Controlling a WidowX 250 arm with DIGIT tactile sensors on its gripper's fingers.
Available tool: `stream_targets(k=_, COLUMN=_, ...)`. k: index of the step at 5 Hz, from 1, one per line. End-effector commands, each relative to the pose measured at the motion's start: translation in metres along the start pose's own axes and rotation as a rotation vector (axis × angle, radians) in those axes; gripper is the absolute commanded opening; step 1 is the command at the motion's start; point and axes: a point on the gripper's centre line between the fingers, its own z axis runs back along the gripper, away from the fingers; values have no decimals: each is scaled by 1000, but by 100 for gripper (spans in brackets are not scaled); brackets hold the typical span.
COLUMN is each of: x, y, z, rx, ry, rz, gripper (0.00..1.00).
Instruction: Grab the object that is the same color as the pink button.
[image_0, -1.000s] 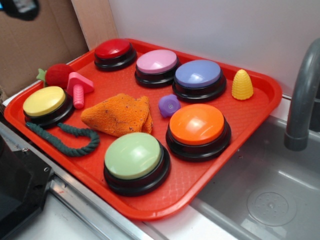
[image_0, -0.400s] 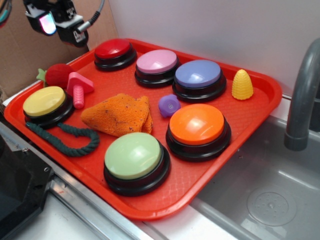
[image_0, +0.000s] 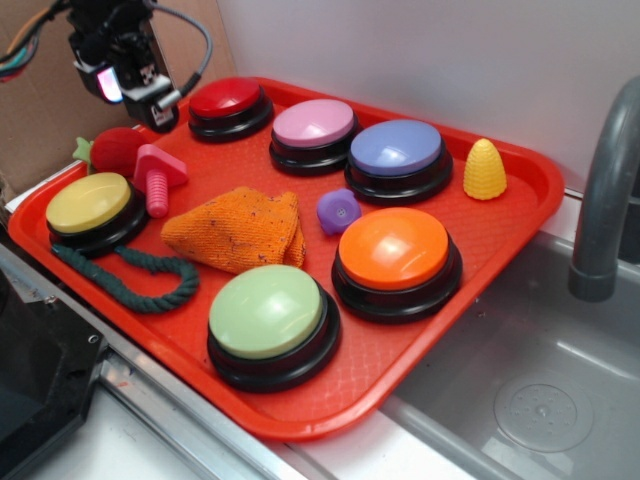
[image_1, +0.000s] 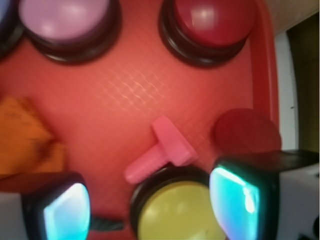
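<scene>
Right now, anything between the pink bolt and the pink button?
No. In the wrist view only bare red tray lies between the pink bolt and the pink button; the orange cloth sits off to one side.

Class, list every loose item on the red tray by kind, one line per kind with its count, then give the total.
Round dome buttons on black bases: 6, red, pale pink, purple-blue, orange, green, yellow
Plastic toys: 4, pink bolt, red strawberry, purple knob, yellow corn
Orange cloth: 1
Green rope: 1
Total: 12
</scene>
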Motion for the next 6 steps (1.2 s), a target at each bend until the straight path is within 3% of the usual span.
stream_targets(k=1, x=9, y=12, z=-31, rx=68, ry=-93, rz=44, gripper=100)
stream_targets(k=4, x=19, y=24, z=-64, rx=120, ry=-39, rz=90, gripper=100)
stream_targets(k=5, x=19, y=24, z=-68, rx=109, ry=-49, rz=106, gripper=37)
stream_targets(k=6, x=18, y=25, z=-67, rx=109, ry=-48, rz=106, gripper=0)
